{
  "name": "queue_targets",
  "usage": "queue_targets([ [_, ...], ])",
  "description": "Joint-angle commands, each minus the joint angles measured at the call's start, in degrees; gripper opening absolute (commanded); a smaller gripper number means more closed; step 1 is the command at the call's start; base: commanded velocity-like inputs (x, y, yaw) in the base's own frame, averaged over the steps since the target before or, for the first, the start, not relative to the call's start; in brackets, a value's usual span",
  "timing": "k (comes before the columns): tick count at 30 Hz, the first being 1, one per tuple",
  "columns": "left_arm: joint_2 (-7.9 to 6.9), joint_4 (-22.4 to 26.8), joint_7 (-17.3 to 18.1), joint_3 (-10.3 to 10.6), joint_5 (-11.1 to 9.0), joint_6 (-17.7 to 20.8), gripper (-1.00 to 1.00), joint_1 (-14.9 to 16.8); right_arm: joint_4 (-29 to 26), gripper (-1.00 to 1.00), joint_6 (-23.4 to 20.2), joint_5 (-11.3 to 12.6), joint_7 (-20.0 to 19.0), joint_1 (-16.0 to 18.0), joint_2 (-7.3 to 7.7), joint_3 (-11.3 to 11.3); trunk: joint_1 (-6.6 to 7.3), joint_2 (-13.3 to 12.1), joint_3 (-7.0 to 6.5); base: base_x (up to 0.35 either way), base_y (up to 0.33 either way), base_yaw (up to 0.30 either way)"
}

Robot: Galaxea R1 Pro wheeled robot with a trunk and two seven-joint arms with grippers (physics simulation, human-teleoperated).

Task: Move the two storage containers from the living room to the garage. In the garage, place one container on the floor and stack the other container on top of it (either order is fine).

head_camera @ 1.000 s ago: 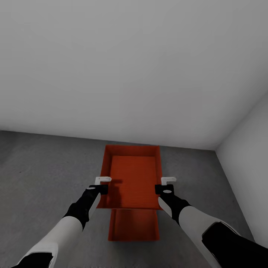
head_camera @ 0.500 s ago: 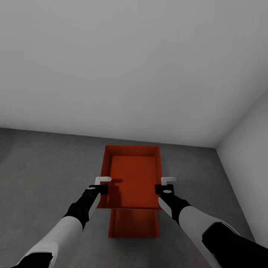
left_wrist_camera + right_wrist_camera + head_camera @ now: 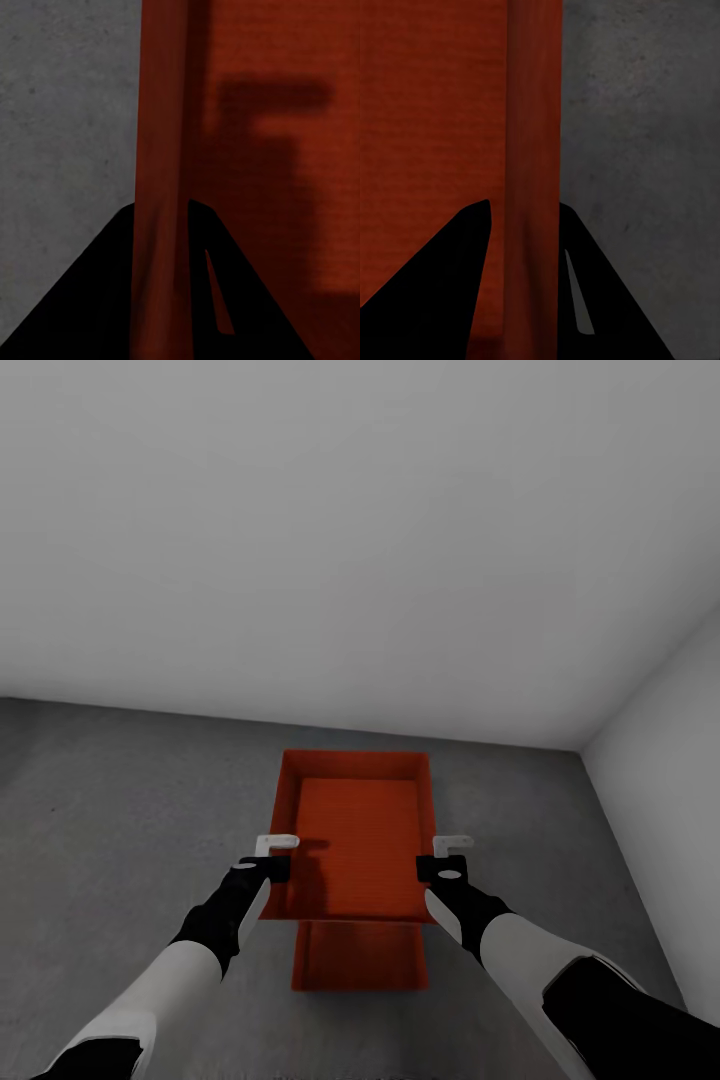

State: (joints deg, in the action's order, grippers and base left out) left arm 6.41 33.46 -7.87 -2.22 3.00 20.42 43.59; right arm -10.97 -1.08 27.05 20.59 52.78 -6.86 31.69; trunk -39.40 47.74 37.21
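An orange-red storage container [image 3: 358, 840] is held up in the air by both grippers, one on each long side. Its open top faces up and its inside is bare. The left gripper [image 3: 268, 867] holds the left wall; in the left wrist view the thin wall [image 3: 161, 187] runs between the two dark fingers [image 3: 105, 300], with the jaws narrow and shut on it. The right gripper [image 3: 442, 867] holds the right wall the same way; in the right wrist view the wall [image 3: 534, 172] sits between its fingers [image 3: 442, 285].

Under the held bin, and a bit nearer the robot, the second storage container [image 3: 360, 958] sits on the floor [image 3: 110, 810]. I cannot tell if the two bins touch.

The floor is dark grey and spotty. The bins are near the far edge of the floor, where a plain grey-white wall [image 3: 350, 530] stands. Another wall [image 3: 670, 780] meets it at the right corner.
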Motion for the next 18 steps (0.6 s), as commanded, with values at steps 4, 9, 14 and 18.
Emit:
queue_targets([
  [4,2.2,0.0,0.1,-0.9,0.2,0.3,-1.0,0.0,-0.2,-1.0,0.9,-0.9,0.0,0.0,-0.35,-1.0,0.0,0.0,0.41,0.0,0.0,0.0],
  [9,2.2,0.0,0.1,-0.9,0.2,0.3,-1.0,0.0,-0.2,-1.0,0.9,-0.9,0.0,0.0,-0.35,-1.0,0.0,0.0,0.86,0.0,0.0,0.0],
  [14,2.21,0.0,0.1,-0.9,0.3,0.3,-1.0,0.0,-0.2,-1.0,0.9,-0.9,0.0,0.0,-0.35,-1.0,0.0,0.0,1.32,0.0,0.0,0.0],
  [18,2.2,0.0,0.1,-0.9,0.3,0.3,-1.0,0.0,-0.2,-1.0,0.9,-0.9,0.1,0.0,-0.35,-1.0,0.0,0.0,1.69,0.0,0.0,0.0],
])
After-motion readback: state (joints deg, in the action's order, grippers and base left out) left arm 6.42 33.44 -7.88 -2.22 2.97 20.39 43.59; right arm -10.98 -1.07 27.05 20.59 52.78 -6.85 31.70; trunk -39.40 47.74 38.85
